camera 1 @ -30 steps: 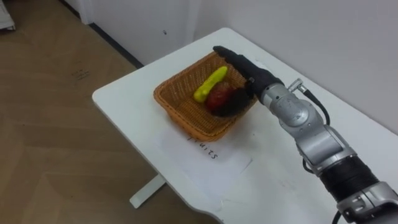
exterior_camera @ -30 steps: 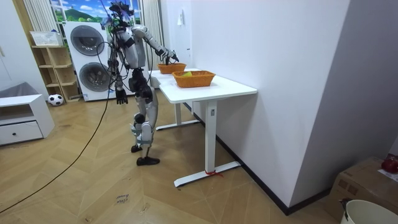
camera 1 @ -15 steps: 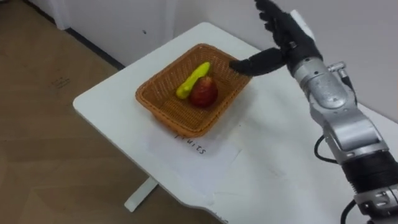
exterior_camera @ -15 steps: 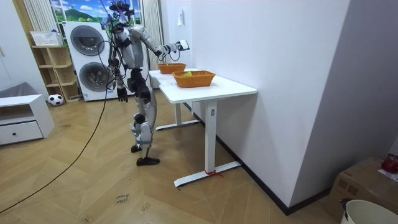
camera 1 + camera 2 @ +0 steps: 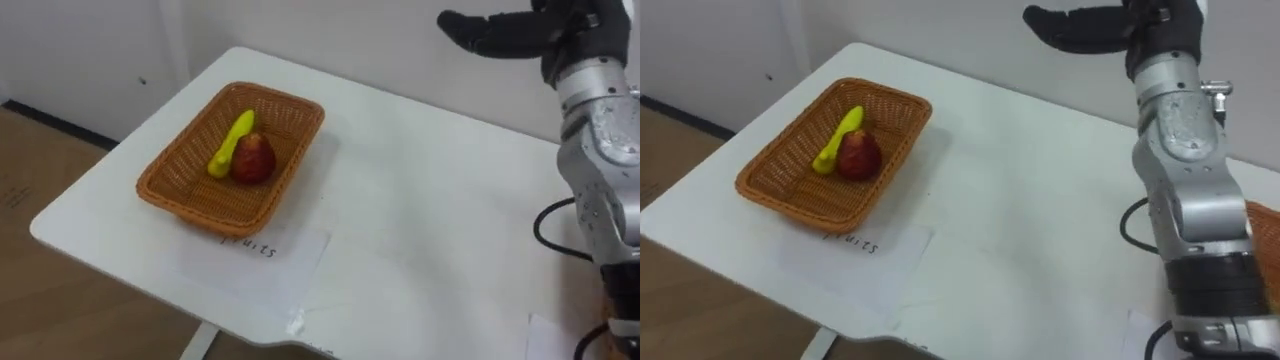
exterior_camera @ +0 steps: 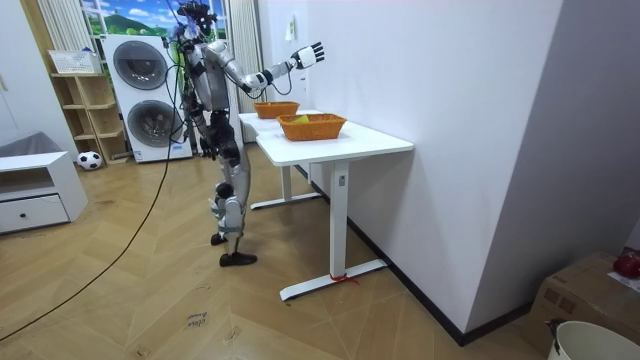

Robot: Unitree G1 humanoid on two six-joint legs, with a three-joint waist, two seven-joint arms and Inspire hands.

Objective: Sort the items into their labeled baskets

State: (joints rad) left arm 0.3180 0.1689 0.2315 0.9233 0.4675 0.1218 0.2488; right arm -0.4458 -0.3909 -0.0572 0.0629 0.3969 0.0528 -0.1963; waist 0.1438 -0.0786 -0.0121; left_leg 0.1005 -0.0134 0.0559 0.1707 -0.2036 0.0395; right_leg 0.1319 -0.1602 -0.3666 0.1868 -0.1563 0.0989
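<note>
"Beyond the basket's far side, up in the air: is that your right hand?"

"Yes. My right hand (image 5: 510, 32) hangs well above the tabletop (image 5: 430, 200), past the far side of the basket (image 5: 210, 207). Its fingers are straight and apart, and there's nothing in it. My left hand (image 6: 205, 150) is down by my hip in the room view, and I cannot tell how its fingers are."

"And the fruit?"

"A banana (image 5: 230, 143) and an apple (image 5: 254, 160) lie touching inside the basket, the apple against the banana's right side. A sheet of paper (image 5: 262, 255) lies on the tabletop just in front of the basket."

"So what's the step?"

"As I judge it, drawing my empty hand up and away from the basket. Well apart to the right of the basket I see the edge of a second basket (image 5: 1268, 232), likely the one for office supplies."

"How do you pick up a thing to sort well?"

"I'd bring my arm down to the side of the basket, not across it, so my forearm doesn't knock the rim or shift it. I'd keep my fingers apart until the palm is over the thing, then close round its middle. Round fruit may roll, so I'd come from above. A thin, flat thing wants a pinch at its edge. And I'd check what kind it is before choosing a basket."
</note>
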